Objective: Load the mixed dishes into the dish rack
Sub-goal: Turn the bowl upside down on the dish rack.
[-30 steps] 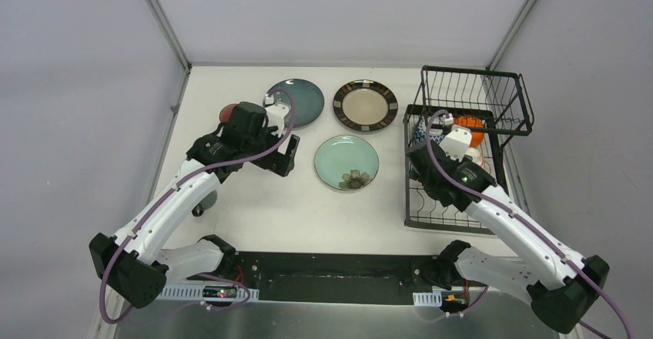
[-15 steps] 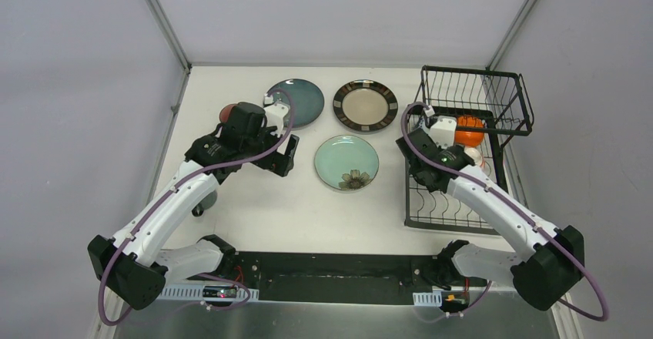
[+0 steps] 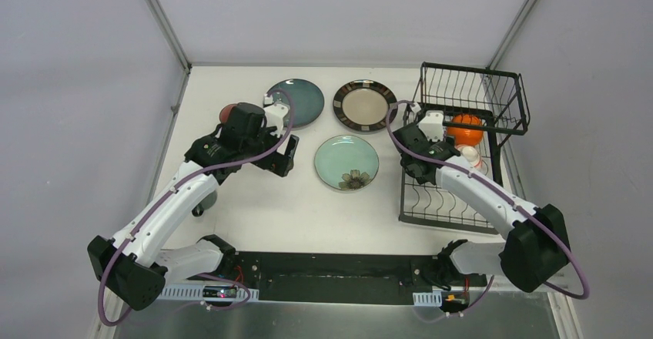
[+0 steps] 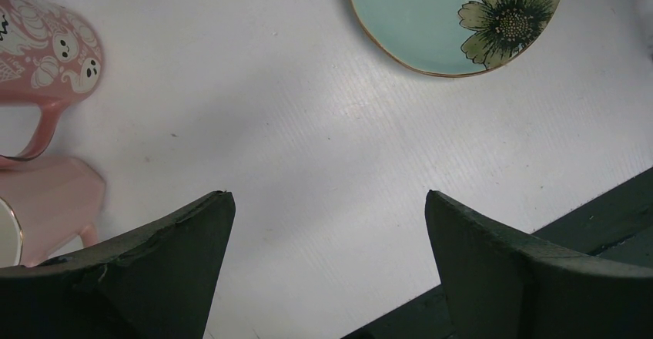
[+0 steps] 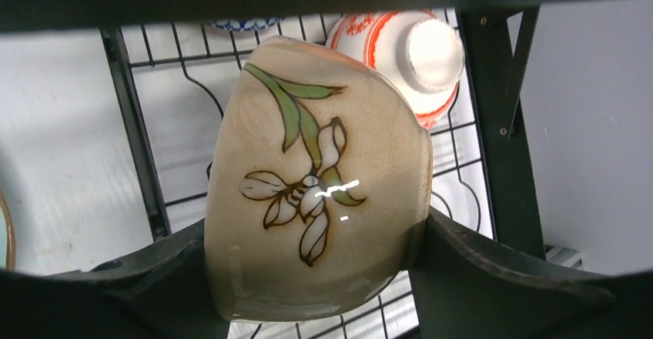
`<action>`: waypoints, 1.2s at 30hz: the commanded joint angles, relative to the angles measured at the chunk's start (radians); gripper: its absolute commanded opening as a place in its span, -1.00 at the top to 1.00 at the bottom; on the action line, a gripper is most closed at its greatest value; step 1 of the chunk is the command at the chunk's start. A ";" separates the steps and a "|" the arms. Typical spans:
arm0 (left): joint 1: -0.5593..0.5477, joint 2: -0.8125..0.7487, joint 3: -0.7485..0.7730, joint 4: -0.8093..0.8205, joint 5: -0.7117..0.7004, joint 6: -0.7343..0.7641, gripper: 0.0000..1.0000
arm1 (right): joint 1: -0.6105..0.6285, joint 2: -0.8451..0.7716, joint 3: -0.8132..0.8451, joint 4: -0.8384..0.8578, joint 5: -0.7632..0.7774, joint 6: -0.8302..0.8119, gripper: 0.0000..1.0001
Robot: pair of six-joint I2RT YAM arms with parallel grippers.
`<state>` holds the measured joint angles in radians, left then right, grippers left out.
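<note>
**1. L arm.** The left gripper (image 4: 327, 277) is spread wide and carries nothing. It hovers above the white table (image 4: 308, 139).
- The two pink ceramic cups (image 4: 46, 123) lie on their sides, ahead of and outboard of its left finger, one patterned and one plain.
- The mint-green ceramic plate with a flower (image 4: 454, 15) lies flat, ahead of its right finger and well clear.

Handling, est.:
- Cups: light, rigid, glazed, so likely slick. Pinch across the wall at the rim, or take the handle.
- Plate: heavier, brittle and flat on the table. Only the rim edge offers a hold, so approach low and near-horizontal.

**2. R arm.** The right gripper (image 5: 312, 246) is closed partway on a beige glazed ceramic bowl with a painted flower (image 5: 308, 192). The bowl sits between both fingers with its outer wall toward the wrist cam.

Handling, est.:
- The gloss highlight suggests a slippery surface. The bowl is stiff and will chip against wire.
- Keep the clamp steady and lower without impact.

**3. Position rel. to R hand.**
- The black wire dish rack (image 5: 138, 146) lies directly beyond the held bowl, with its lower-tray wires showing on both sides.
- A white bowl with red pattern (image 5: 416, 54) rests in the rack, ahead and right of the fingers. It looks just beside the held bowl, but contact cannot be confirmed.
- In the top view an orange bowl (image 3: 467, 127) sits further right.
</note>
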<state>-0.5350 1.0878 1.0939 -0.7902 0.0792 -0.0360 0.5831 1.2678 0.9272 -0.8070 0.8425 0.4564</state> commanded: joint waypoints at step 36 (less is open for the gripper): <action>0.003 -0.090 -0.037 0.055 0.082 -0.021 -0.98 | -0.018 0.047 0.160 -0.200 -0.306 -0.500 -0.02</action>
<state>-0.5350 1.0264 1.0630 -0.7765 0.1337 -0.0418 0.5434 1.2877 1.0519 -0.8738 0.6300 0.0948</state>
